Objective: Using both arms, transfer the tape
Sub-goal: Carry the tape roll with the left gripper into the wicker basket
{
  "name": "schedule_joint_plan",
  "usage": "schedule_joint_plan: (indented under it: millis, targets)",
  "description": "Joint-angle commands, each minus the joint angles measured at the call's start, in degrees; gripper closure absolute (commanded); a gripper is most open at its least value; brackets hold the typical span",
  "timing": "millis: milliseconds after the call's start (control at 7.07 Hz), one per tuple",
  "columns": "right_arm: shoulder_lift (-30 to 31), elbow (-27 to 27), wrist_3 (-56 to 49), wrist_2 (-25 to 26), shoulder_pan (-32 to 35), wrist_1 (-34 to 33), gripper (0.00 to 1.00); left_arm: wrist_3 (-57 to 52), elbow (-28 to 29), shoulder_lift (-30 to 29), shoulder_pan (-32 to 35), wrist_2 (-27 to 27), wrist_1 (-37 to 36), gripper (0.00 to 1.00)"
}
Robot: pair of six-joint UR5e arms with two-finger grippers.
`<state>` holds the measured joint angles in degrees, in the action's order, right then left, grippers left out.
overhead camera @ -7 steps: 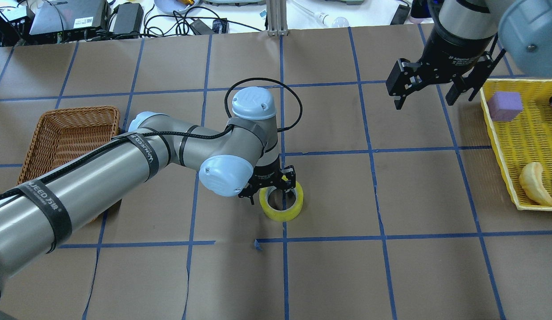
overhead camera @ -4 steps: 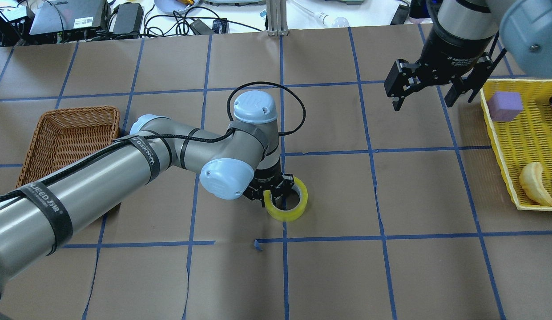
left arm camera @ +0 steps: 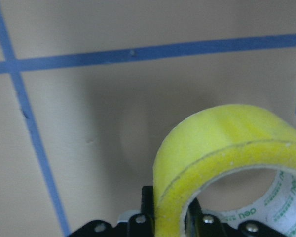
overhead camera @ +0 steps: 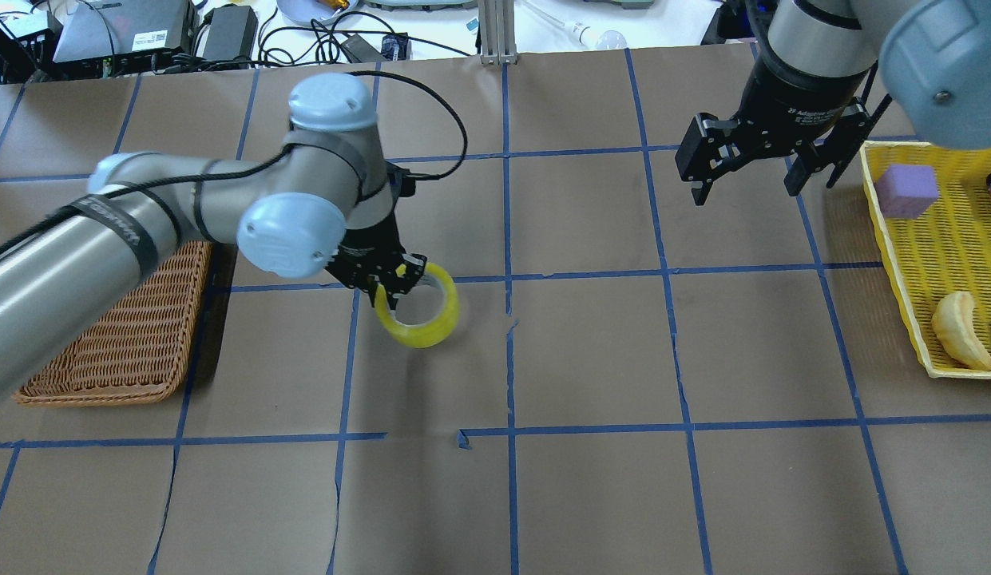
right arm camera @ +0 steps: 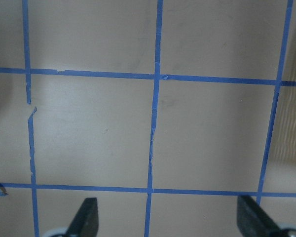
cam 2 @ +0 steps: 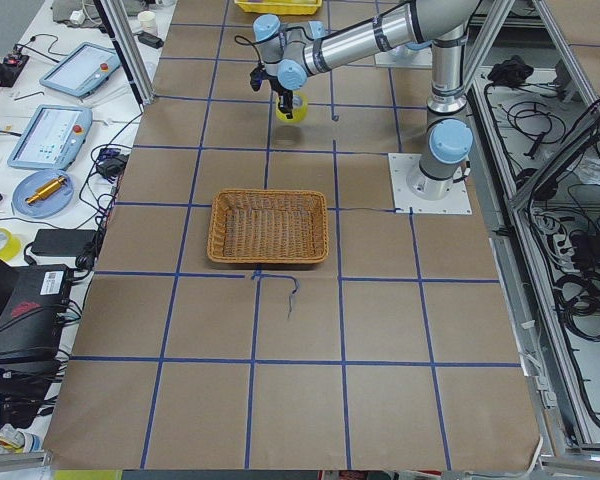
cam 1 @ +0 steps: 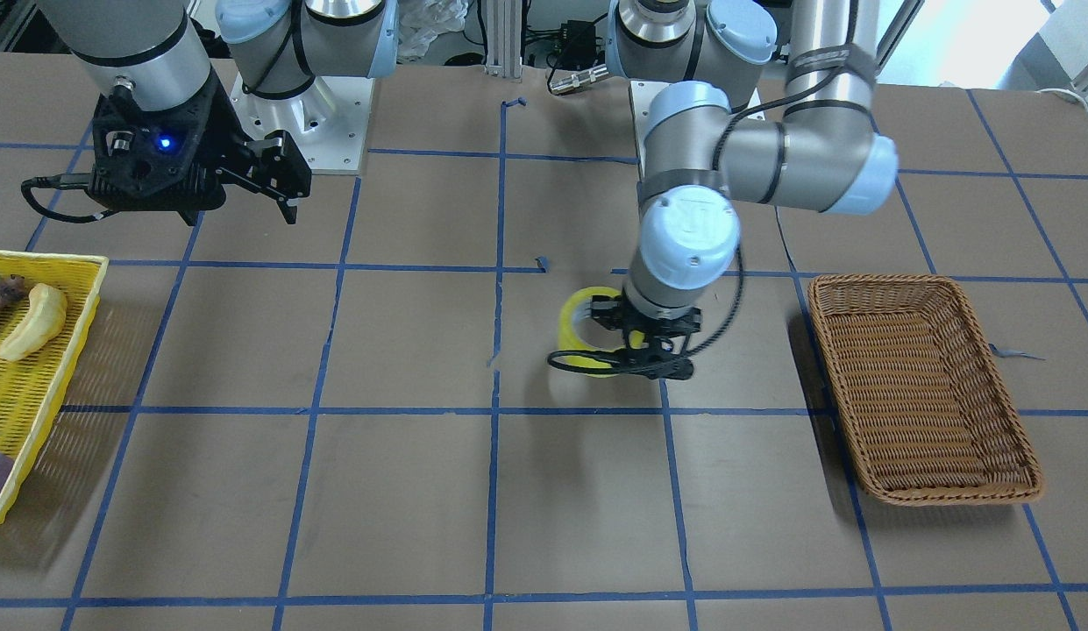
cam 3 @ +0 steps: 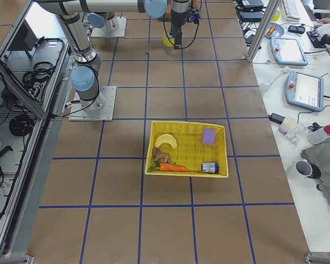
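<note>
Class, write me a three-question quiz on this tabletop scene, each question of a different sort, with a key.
1. Fill in: the tape is gripped by the ___ pincer.
2. True or false: the right pincer is open and empty.
3. Which lies in the tray? A. tape B. banana C. basket

Key: 1. left pincer; 2. true; 3. B
</note>
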<state>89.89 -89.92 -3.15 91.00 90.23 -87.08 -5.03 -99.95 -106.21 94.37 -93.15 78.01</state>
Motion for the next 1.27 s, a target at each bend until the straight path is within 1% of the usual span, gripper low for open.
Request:
schedule_joint_plan:
  millis: [0,142,283,425,566,708,849,991,1132]
  targets:
    - [0.0,-0.3,-0.1,0.1,0.0,0.0,0.0,-20.8,3.8,1.6,-15.8,-10.4,5.8,1.0]
    - [0.1,-0.3,-0.4,0.6,-0.1,0.1,0.0,-27.3,4.1,1.5,-21.8,-11.0,5.1,1.0]
    - [0.3,0.0,-0.4,0.3,-0.1,0.0,0.0,-38.5,5.3,-0.3,-27.5,-11.5,1.7,1.0]
    - [0.4,0.1,-0.4,0.3,-0.1,0.0,0.0,-39.7,5.7,-2.0,-29.7,-11.5,-1.5,1.0]
    - [0.4,0.1,-0.4,0.3,-0.1,-0.3,0.0,-39.9,5.9,-4.7,-30.3,-10.8,-9.5,1.0]
    - [0.4,-0.1,-0.4,0.8,-0.1,-0.3,0.0,-39.9,5.9,-7.1,-30.3,-10.8,-13.1,1.0]
    - [0.4,-0.2,-0.3,0.7,-0.1,-0.3,0.0,-40.2,6.1,-7.0,-30.2,-10.7,-12.7,0.01]
    - [0.6,0.4,-0.3,0.9,-0.1,-0.3,0.0,-39.6,6.5,-5.1,-27.7,-10.7,-11.4,0.0]
    - [1.1,0.5,-0.3,0.8,-0.1,-0.3,0.0,-39.0,7.0,-2.8,-23.9,-7.4,-9.7,0.0]
